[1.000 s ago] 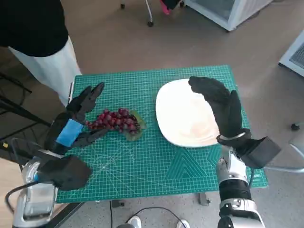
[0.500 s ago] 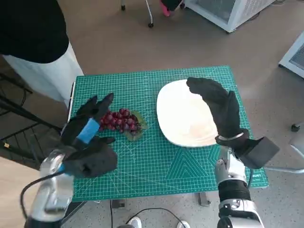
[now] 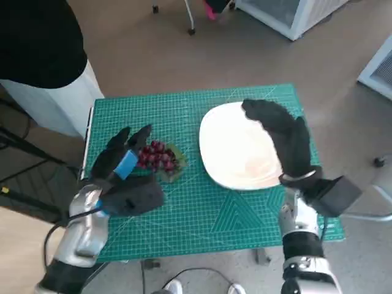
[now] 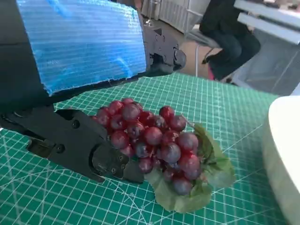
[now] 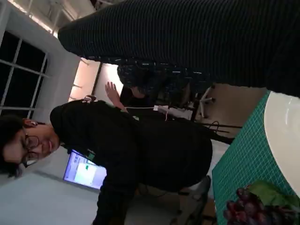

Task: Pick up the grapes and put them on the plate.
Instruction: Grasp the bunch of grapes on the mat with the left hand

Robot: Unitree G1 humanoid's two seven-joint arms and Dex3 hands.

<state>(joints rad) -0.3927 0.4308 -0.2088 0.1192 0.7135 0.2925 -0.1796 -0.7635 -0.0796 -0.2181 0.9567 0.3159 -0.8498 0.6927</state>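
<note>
In the head view, the green mat [image 3: 184, 202] fills the middle of the frame, and the grapes [image 3: 158, 157] lie on it in the left half, on a green leaf [image 3: 173, 164]. The left hand [image 3: 120, 169] sits at the lower left of the grapes with its fingers spread apart; they reach up around the bunch but do not close on it. The white plate [image 3: 233, 147] is in the right half of the mat, well apart from the grapes. The right hand [image 3: 283, 138] hangs over the right side of the plate with its fingers stretched out and nothing in it. The left wrist view shows much more of the grapes [image 4: 154, 140]: they are dark red and shiny and fill the middle of the frame, with the leaf [image 4: 206, 173] sticking out at the lower right. The left hand [image 4: 75, 70] fills the upper left there, one black finger [image 4: 89, 152] lies right against the bunch, and the plate [image 4: 283, 140] peeks in at the right edge. The right wrist view (turned on its side) shows more than the others of a person [image 5: 136, 150] in a black top, in the middle of the frame, with the grapes [image 5: 255, 208] small in the lower right corner and the plate [image 5: 281, 136] at the right edge.
</note>
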